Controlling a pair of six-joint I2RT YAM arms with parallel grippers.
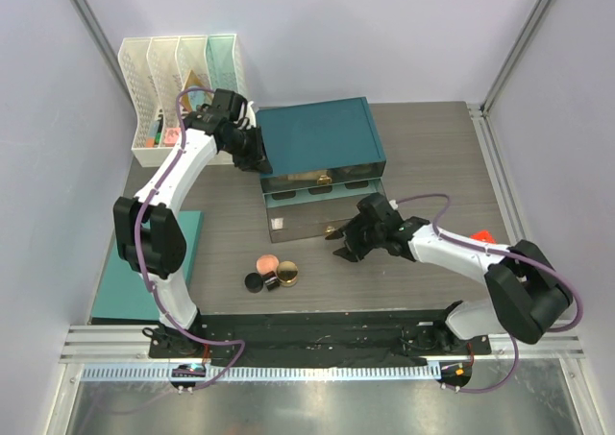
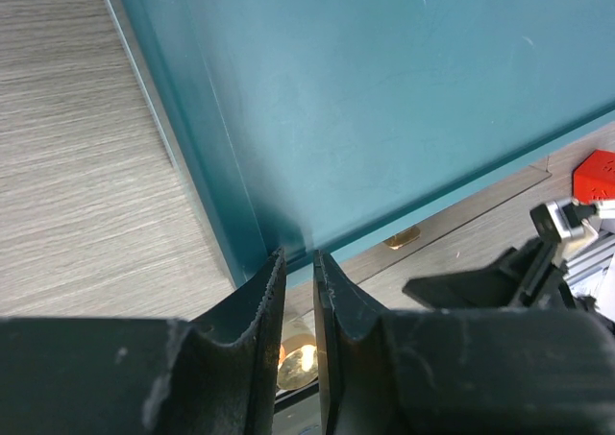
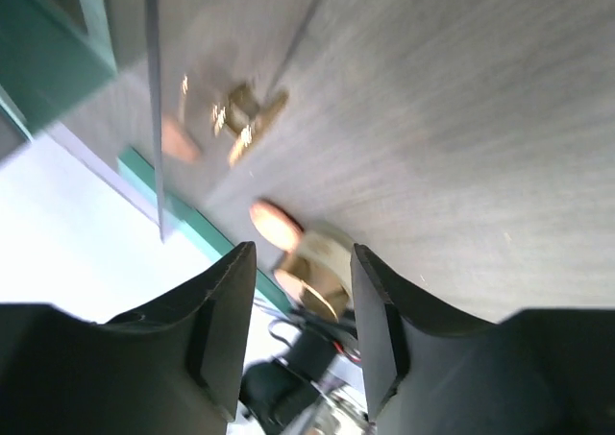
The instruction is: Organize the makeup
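Note:
A pink blush compact (image 1: 266, 263), a small black jar (image 1: 255, 282) and a gold-rimmed compact (image 1: 286, 276) lie close together on the table, in front of the teal drawer box (image 1: 320, 135). Its drawer (image 1: 306, 226) stands pulled out. My right gripper (image 1: 338, 244) is open and empty, just right of the compacts and by the drawer's gold knob. The blurred right wrist view shows the pink compact (image 3: 277, 226) and the gold compact (image 3: 312, 279) ahead of the gripper (image 3: 303, 253). My left gripper (image 1: 258, 153) is shut at the box's left front corner (image 2: 299, 255).
White file racks (image 1: 179, 78) with colourful items stand at the back left. A teal lid (image 1: 190, 245) lies at the left edge. A small red cube (image 1: 482, 235) sits at the right, also in the left wrist view (image 2: 598, 173).

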